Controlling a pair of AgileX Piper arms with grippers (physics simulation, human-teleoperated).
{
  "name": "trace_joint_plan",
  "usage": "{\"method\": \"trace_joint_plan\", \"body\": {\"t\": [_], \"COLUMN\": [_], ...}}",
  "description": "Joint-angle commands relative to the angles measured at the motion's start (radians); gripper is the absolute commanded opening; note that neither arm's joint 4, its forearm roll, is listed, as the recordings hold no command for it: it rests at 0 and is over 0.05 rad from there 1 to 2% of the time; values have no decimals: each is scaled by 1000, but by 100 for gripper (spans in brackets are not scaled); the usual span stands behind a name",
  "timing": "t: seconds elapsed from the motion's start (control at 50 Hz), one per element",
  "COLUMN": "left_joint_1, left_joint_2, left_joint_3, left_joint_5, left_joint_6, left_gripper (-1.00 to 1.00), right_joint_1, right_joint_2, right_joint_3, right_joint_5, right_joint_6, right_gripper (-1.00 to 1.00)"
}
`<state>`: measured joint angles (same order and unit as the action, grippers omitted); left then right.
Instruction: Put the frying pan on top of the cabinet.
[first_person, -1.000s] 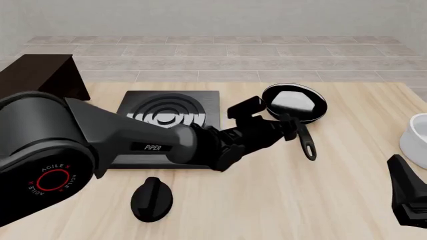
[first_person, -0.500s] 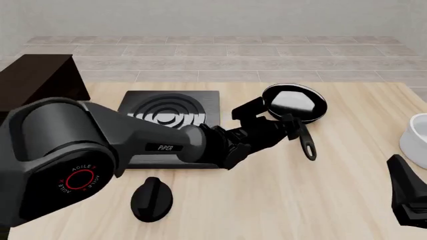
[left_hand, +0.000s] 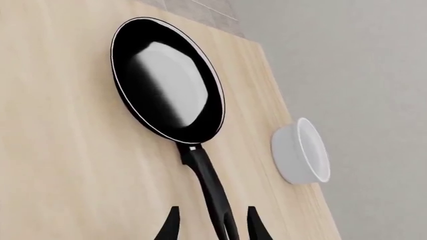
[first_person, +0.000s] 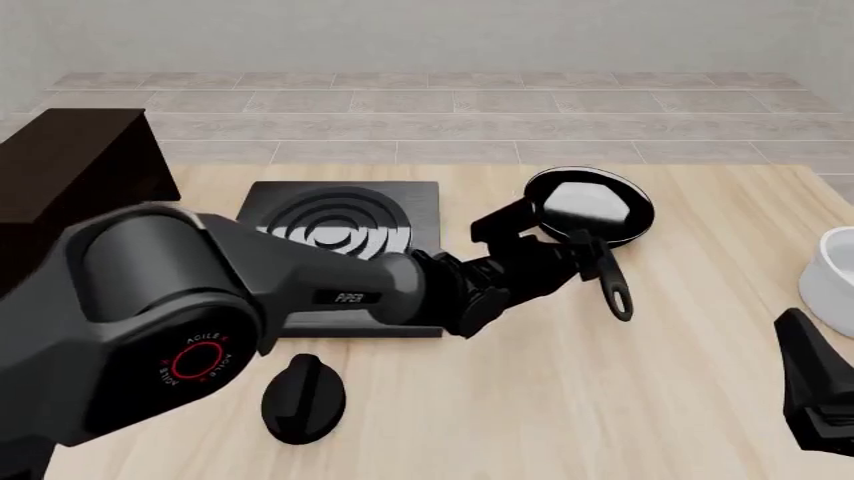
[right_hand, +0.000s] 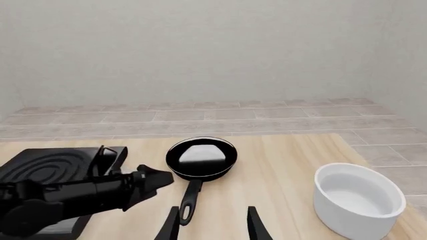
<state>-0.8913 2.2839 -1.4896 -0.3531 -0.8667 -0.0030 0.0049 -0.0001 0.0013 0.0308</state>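
— Now, looking for the frying pan (first_person: 590, 212)?

— Seeing it sitting flat on the table (first_person: 534, 400), just right of the stove plate (first_person: 340, 225), handle pointing toward the near edge. Not sitting on the cabinet (first_person: 74, 160), which is standing at the stove plate's far left corner.

— Holding anything in the pan?

— Showing only a glossy white reflection on its black inside.

— And checking the left gripper (left_hand: 213, 226)?

— Reaching across the stove plate's near right corner, jaws released and straddling the pan's handle, with a gap showing on each side in the left wrist view.

— Looking at the right gripper (right_hand: 213, 227)?

— Hanging well to the right of the stove plate, on the near side, fingers (right_hand: 172, 222) spread apart, gripping nothing, pointing toward the pan.

— Noticing any other containers?

— Spotting a white bowl (right_hand: 359, 200) standing upright well right of the stove plate, to the right of the pan, showing only its own white inside.

— Anything else?

— Seeing a black oval knob (first_person: 303, 397) lying just in front of the stove plate's near edge.
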Motion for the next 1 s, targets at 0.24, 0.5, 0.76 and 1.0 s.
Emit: {"method": "trace_joint_plan", "body": {"t": [0.24, 0.5, 0.76, 1.0], "left_joint_1": [4, 7, -2, -12], "left_joint_2": [53, 90, 97, 112], "left_joint_3": [-56, -98, -107, -125], "left_joint_5": [19, 36, 37, 38], "left_joint_6": [-13, -14, -19, -25], "left_gripper": [100, 100, 100, 100], "right_joint_1": [0, -1, 1, 0], "right_joint_2": [0, 4, 12, 11], "right_joint_3": [0, 0, 0, 0], "right_joint_5": [0, -4, -11, -11], "right_joint_6": [0, 3, 3, 4], "right_gripper": [100, 100, 100, 100]}}
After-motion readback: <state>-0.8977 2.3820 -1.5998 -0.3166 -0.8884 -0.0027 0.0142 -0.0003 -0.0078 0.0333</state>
